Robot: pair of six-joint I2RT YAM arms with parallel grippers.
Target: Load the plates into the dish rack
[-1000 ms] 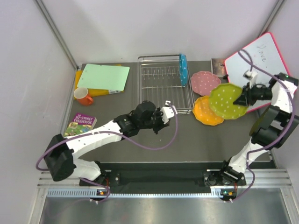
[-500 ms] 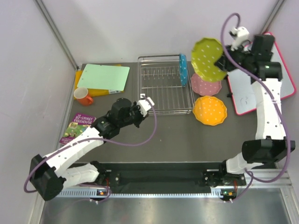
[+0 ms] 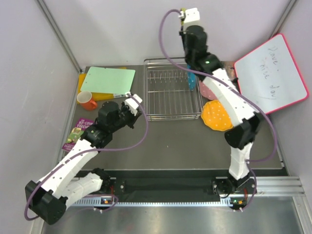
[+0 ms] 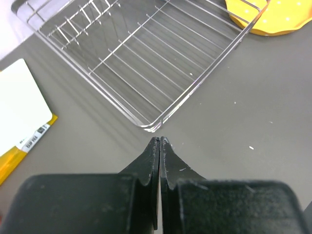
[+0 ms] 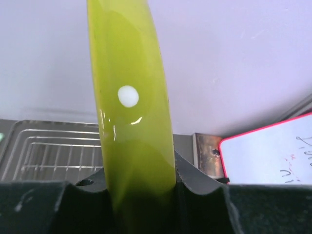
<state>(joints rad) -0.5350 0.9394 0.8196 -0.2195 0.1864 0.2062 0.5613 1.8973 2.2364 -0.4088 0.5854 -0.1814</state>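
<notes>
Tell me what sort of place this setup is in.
Probably a robot test booth staged as a kitchen counter: plain white panel walls enclose a grey table holding a wire dish rack, an orange polka-dot plate and a green cutting board.

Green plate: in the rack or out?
Out. The right gripper holds the green plate on edge between its fingers; the rack lies beyond.

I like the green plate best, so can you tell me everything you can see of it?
The yellow-green plate looks shiny and smooth. The right wrist camera sees it edge-on, standing upright, with one white dot showing. The right gripper pinches its lower part between two black fingers. It is held up in the air, with the dish rack lower down behind it. Only the fingers touch it. From the top camera the arm hides it.
</notes>
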